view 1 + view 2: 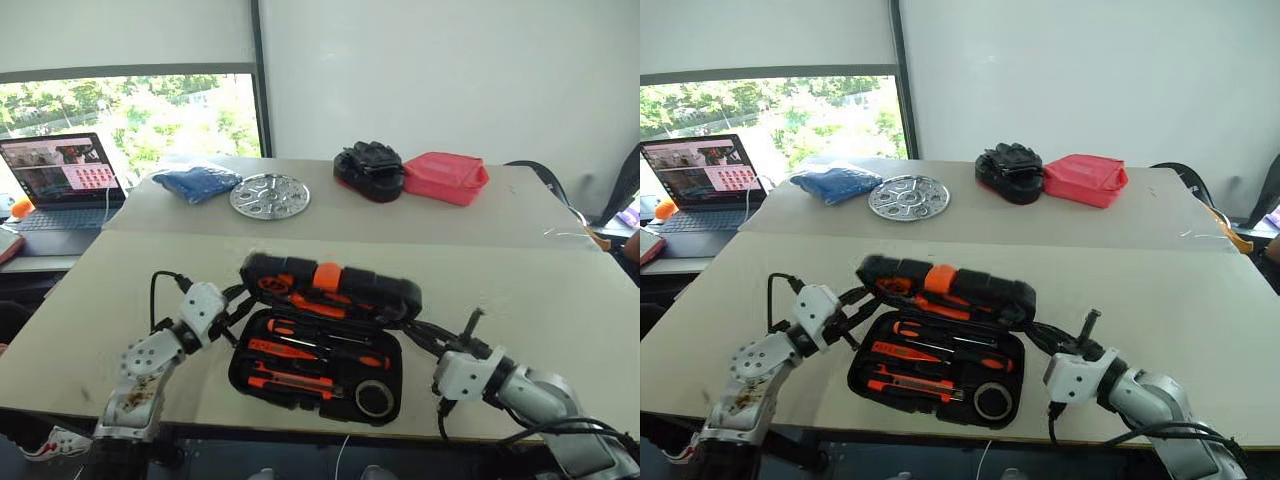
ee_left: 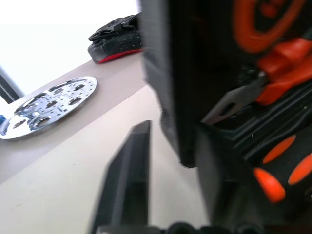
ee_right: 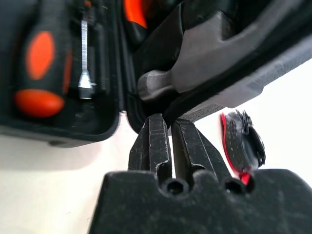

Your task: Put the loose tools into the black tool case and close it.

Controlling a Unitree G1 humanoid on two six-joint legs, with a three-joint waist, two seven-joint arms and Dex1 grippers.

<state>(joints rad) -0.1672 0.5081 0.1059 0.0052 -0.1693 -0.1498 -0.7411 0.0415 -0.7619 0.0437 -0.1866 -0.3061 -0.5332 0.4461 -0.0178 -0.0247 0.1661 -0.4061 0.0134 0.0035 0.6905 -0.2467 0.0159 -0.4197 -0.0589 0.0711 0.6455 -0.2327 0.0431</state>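
While the black tool case (image 1: 320,345) lay near the front edge of the table (image 1: 520,300), its lid (image 1: 330,285) stood half raised over the tray, with the orange latch (image 1: 327,276) on its upper edge. Inside the tray were an orange-and-black utility knife (image 1: 290,382), two screwdrivers (image 1: 300,350) with black-and-orange handles and a small black tape roll (image 1: 374,398) at the 5 o'clock corner. At 9 o'clock from the case, the left gripper (image 1: 238,300) had its fingers parted on both sides of the lid's end wall; whether they pressed on it could not be told. At 3 o'clock, the right gripper (image 3: 170,139) had its fingers almost together, with a thin gap, their tips pinching the lid's rim. Far behind, at 12 o'clock, were a black gloves bundle (image 1: 370,170), a red pouch (image 1: 445,177) and a round metal plate (image 1: 270,196).
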